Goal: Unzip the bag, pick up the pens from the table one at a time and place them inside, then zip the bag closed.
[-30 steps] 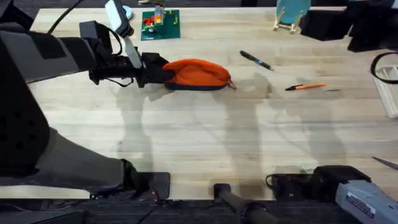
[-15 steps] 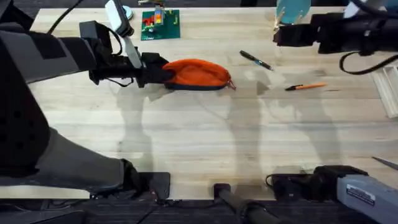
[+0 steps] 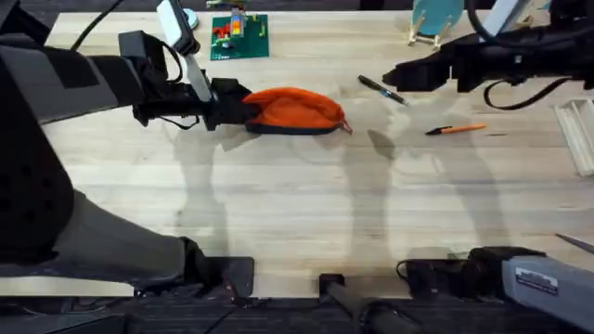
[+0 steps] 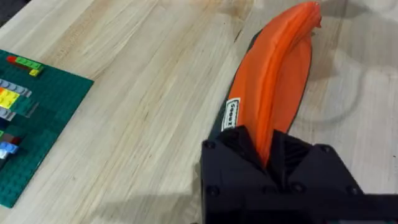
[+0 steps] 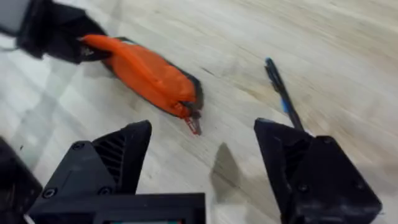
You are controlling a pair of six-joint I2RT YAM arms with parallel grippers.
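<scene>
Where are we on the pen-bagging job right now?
Early. Done: the left gripper is shut on one end of the bag, bracing it. In hand: the right gripper, open, is in the air near the black pen, heading toward the pull tab. Left: unzipping, loading the black and orange pen, and zipping.

The pencil pouch (image 3: 295,110) is laid lengthwise on the far middle of the table (image 3: 278,213), its left end clamped by the left gripper (image 3: 225,104). Behind its left end, a building-brick baseplate (image 3: 239,36) is set near the far edge. To the right of the pouch, one pen (image 3: 382,90) is laid, and farther right and nearer, a second pen (image 3: 456,130). The right gripper (image 3: 394,76), fingers spread, is held just above the first pen.
</scene>
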